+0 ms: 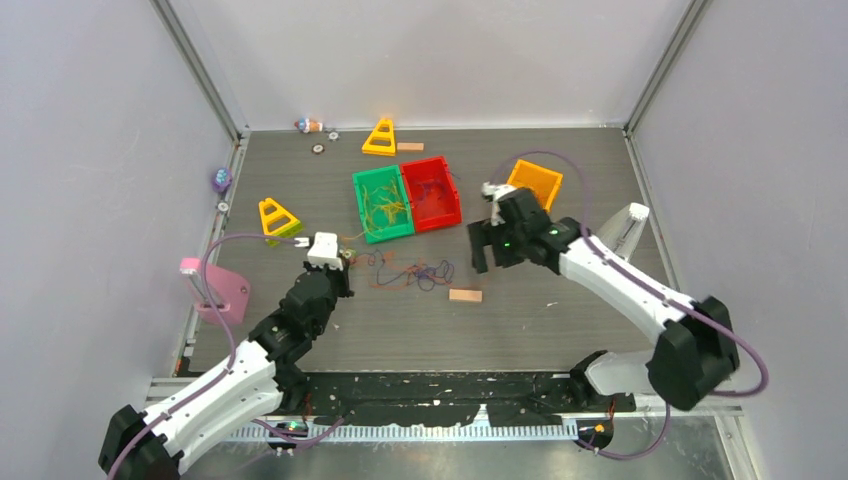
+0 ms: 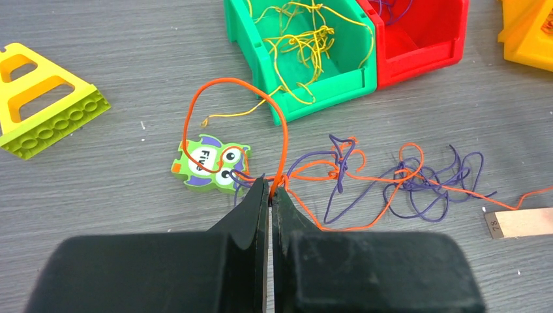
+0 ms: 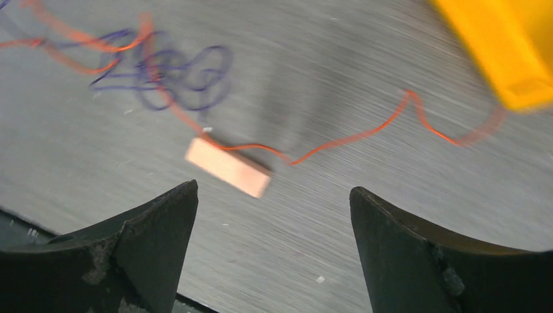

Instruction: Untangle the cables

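A tangle of orange and purple cables (image 1: 412, 272) (image 2: 404, 186) lies on the grey table in front of the bins. My left gripper (image 2: 269, 186) (image 1: 347, 262) is shut on an orange cable (image 2: 284, 140) that loops up from its tips and over an owl puzzle piece (image 2: 207, 163). The orange cable's far end (image 3: 365, 134) trails right across the table. My right gripper (image 3: 274, 189) (image 1: 487, 262) hovers open to the right of the tangle, above a small wooden block (image 3: 228, 166), with nothing between its fingers. Yellow cables (image 2: 306, 45) lie in the green bin (image 2: 261, 45).
A red bin (image 1: 432, 192) stands beside the green bin (image 1: 358, 205), and an orange bin (image 1: 535, 182) is further right. Yellow triangle pieces (image 1: 278, 217) (image 1: 381, 138), a pink object (image 1: 215, 290) at the left edge and the wooden block (image 1: 465, 295) also sit on the table.
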Controlling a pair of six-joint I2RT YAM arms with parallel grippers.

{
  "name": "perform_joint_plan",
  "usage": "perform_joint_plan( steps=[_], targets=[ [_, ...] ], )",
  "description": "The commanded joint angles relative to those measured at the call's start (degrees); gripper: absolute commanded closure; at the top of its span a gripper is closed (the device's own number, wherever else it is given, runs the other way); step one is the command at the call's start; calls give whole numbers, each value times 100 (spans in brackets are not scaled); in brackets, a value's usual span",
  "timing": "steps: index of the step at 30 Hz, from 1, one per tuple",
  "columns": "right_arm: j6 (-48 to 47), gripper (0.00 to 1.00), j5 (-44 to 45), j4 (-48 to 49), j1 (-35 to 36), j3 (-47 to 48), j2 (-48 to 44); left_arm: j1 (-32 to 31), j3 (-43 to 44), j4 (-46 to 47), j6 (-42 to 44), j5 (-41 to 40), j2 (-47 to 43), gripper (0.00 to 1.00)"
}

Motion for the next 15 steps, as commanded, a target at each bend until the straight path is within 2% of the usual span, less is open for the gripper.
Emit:
perform_joint_plan(
  steps=[1, 4, 5, 7, 15],
  targets=[
    [-729, 16, -621, 562, 853, 600, 693, -4, -91, 564, 156, 169, 47, 100],
    [-987, 27, -604, 722, 1146, 804, 1201, -7, -123, 611, 169, 155, 73, 100],
    [-1096, 34, -584, 741, 1246, 938, 1467, -5, -126, 627, 177, 146, 85, 100],
    [-1197, 38, -518, 772, 1364, 1116, 1799, -5, -137, 629, 200, 118, 53, 100],
    [-1348, 44, -542, 1119, 1528, 1218, 2546, -4, -172, 683, 222, 71, -24, 100]
  ],
)
